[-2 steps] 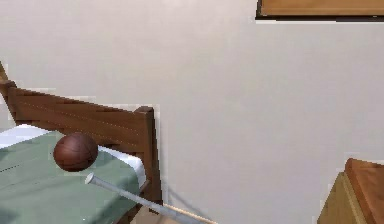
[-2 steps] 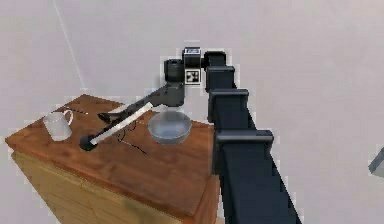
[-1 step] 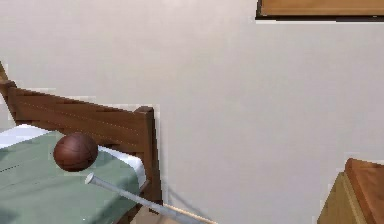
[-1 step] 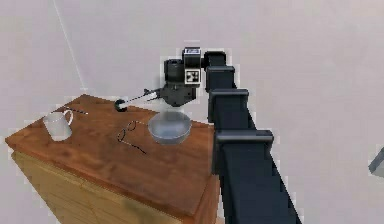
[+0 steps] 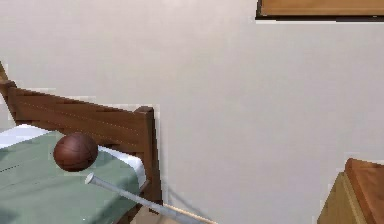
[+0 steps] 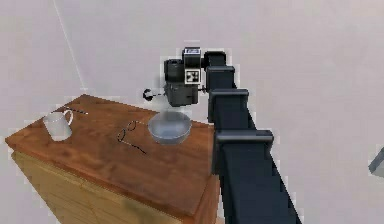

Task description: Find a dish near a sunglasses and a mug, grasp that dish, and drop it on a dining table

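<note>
Possibly shoves dish (image 6: pixel 171 128) into sunglasses (image 6: pixel 130 135) by descending off-centre. Cannot tell whether pincer (image 6: pixel 158 97) holds anything.

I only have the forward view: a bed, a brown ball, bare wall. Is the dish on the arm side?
Observer: Yes, a grey-blue dish stands on a wooden dresser there.
Operator: Are its neighbours there?
Observer: A white mug stands toward the dresser's left end, and sunglasses lie between it and the dish.
Operator: Have we got it?
Observer: The claw shows just above the dish in the picture; I cannot tell whether it holds anything.
</note>
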You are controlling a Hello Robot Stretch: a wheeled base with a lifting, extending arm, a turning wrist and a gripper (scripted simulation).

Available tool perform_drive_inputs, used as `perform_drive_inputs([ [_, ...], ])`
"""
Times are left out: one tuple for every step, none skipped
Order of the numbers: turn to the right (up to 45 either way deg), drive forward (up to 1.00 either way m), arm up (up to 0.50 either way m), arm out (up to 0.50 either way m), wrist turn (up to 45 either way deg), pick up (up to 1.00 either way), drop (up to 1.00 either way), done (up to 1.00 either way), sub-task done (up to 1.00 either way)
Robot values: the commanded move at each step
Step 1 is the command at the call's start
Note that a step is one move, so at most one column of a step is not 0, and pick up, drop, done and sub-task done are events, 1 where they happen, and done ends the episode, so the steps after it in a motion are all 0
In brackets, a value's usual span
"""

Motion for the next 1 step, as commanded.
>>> perform_drive_inputs([
  [0.0,0.0,-0.16,0.0,0.0,0.0,0.0,0.0,0.0],
])
